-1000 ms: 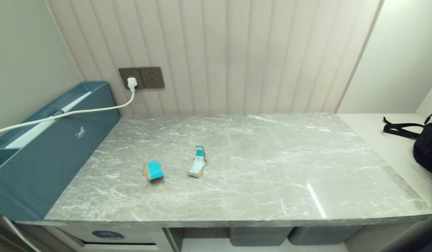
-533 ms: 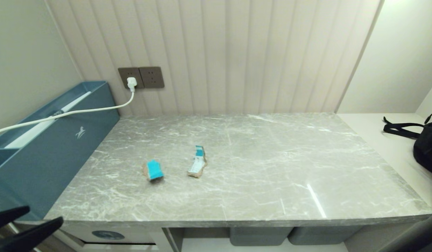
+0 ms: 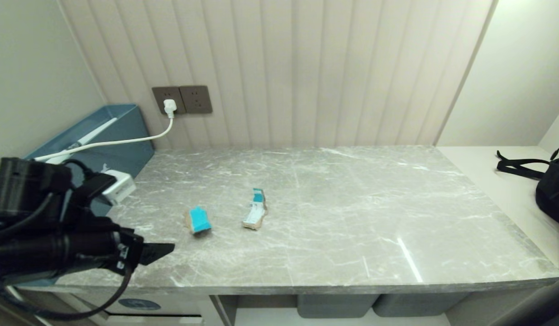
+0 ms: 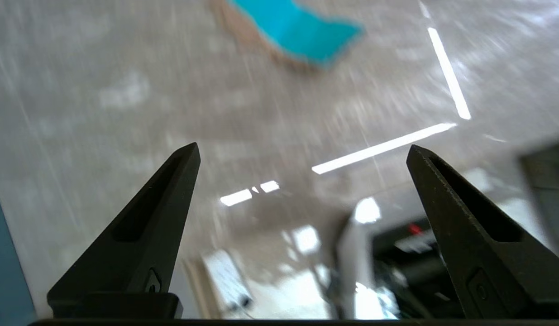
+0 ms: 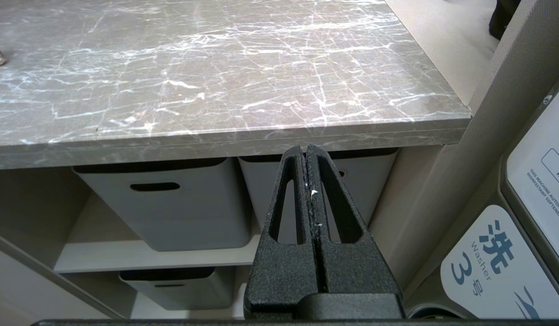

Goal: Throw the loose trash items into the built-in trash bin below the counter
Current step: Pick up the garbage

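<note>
Two loose trash items lie on the grey marble-look counter: a brown cardboard scrap with a teal face and, to its right, a folded teal-and-white carton piece. My left gripper hovers over the counter's front left corner, short of the teal-faced scrap. It is open with nothing between its fingers. The built-in trash bin's flap with its blue oval sticker shows below the counter edge. My right gripper is shut and empty, parked low in front of the counter's front edge.
A teal box stands along the left wall with a white cable running to the wall sockets. Grey baskets sit under the counter. A black bag rests at the far right, beside a washer panel.
My left arm has moved in from the lower left corner of the head view to above the counter's front left corner, its fingers spreading. Both scraps lie where they were.
</note>
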Tool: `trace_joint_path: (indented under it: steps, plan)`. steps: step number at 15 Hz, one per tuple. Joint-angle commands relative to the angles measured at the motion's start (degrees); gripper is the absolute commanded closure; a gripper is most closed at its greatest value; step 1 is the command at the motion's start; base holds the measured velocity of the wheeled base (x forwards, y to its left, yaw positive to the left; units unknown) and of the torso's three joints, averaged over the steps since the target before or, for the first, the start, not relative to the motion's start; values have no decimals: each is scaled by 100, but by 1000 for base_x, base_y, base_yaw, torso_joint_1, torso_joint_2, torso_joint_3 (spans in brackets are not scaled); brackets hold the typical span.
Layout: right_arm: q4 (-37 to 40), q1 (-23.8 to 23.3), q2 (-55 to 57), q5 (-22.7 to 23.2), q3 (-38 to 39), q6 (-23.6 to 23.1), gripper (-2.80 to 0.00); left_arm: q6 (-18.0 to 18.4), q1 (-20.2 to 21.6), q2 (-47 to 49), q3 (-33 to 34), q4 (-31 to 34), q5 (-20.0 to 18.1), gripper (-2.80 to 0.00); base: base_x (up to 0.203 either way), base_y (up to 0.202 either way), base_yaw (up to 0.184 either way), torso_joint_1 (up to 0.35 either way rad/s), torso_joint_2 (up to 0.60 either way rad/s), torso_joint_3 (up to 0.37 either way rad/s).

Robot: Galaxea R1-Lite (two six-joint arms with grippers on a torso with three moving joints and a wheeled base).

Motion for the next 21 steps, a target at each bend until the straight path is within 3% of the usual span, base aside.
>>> trace_joint_path:
  steps: [1, 3, 6, 11, 21]
  plan:
    - [-2, 1, 0, -3, 9, 3, 0, 381, -152, 1047, 21, -1258, 157, -280, 0, 0, 0, 0, 0, 0]
    - [-2, 1, 0, -3, 9, 3, 0, 1069, -209, 1683, -110, -2290, 369, -280, 0, 0, 0, 0, 0, 0]
    - [-2, 1, 0, -3, 9, 3, 0, 1557, -266, 1995, -334, -2551, 464, -280, 0, 0, 0, 0, 0, 0]
    - [-2, 1, 0, -3, 9, 3, 0, 1597, -623, 1764, -282, -2317, 43, -280, 0, 0, 0, 0, 0, 0]
    - [-2, 1, 0, -3, 9, 3, 0, 1615, -392, 2024, -129, -2235, 374, -280, 0, 0, 0, 0, 0, 0]
